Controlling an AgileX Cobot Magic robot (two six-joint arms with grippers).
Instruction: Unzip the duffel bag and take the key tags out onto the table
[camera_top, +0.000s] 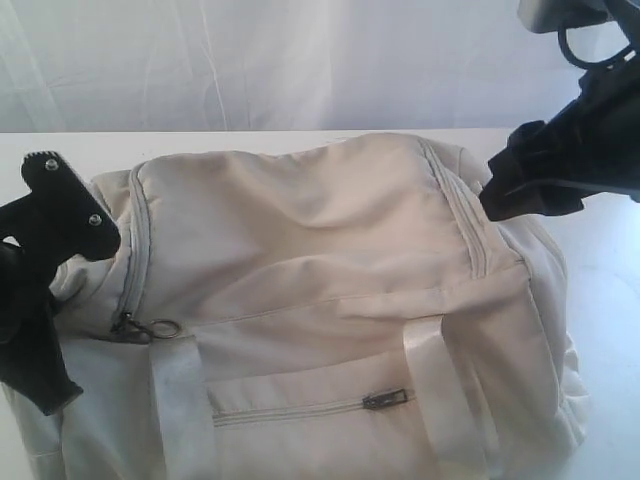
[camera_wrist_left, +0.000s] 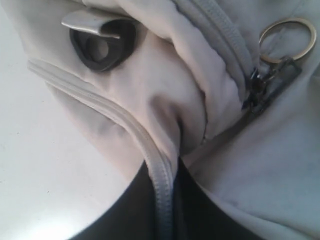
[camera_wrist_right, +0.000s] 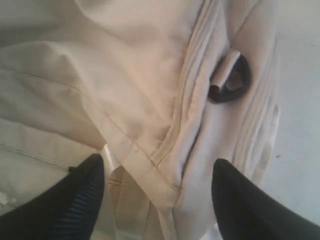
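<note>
Bag (camera_top: 320, 260) zipped on table (camera_top: 615, 280); left gripper (camera_wrist_left: 165, 172) at 9 o'clock end, clenched on piping (camera_wrist_left: 100, 107); right gripper (camera_wrist_right: 157, 167) at 2 o'clock, fingers spread astride bag corner

Cream duffel bag (camera_top: 330, 260) lies slumped on white table (camera_top: 605, 300), main & pocket zips shut

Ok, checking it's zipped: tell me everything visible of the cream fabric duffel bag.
The cream fabric duffel bag rests on the white table, creased, its visible zips shut. A metal ring hangs from the main zip pull; a front pocket zip sits between webbing straps. The left gripper pinches an end seam; the open right gripper straddles the other end.
</note>
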